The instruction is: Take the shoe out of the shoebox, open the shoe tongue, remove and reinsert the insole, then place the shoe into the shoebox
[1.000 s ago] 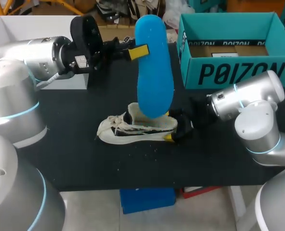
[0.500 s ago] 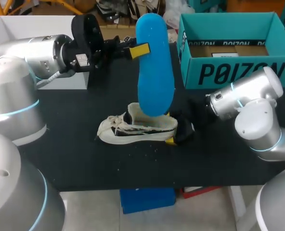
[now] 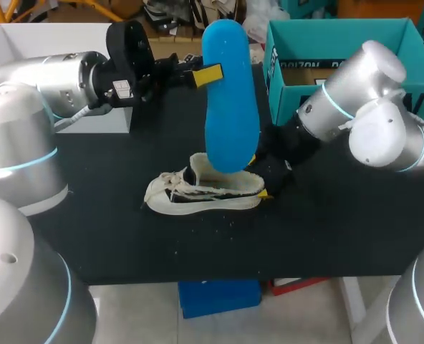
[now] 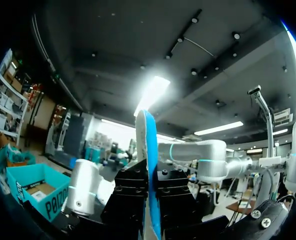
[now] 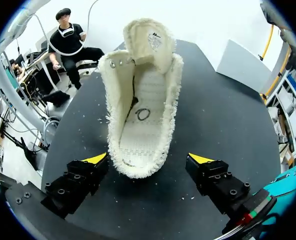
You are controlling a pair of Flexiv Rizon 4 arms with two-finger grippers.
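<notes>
A white shoe (image 3: 205, 192) lies on the black table (image 3: 126, 236), toe toward my left side, tongue pulled open. Above it my left gripper (image 3: 207, 75) is shut on the blue insole (image 3: 230, 100), which hangs upright with its lower end at the shoe's opening. In the left wrist view the insole (image 4: 149, 160) stands edge-on between the black fingers of the left gripper (image 4: 150, 200). My right gripper (image 3: 262, 179) is at the shoe's heel. In the right wrist view the right gripper (image 5: 148, 160) is open, its yellow tips on either side of the shoe (image 5: 140, 110) heel and apart from it.
The teal shoebox (image 3: 341, 25) stands open at the back right, partly behind my right arm; it also shows in the left wrist view as the shoebox (image 4: 33, 190). A white box (image 3: 26, 43) sits at the back left. Small white crumbs lie around the shoe.
My right arm has swung up in front of the shoebox and its fingers have spread a little wider at the heel. The left arm and insole have stayed put.
</notes>
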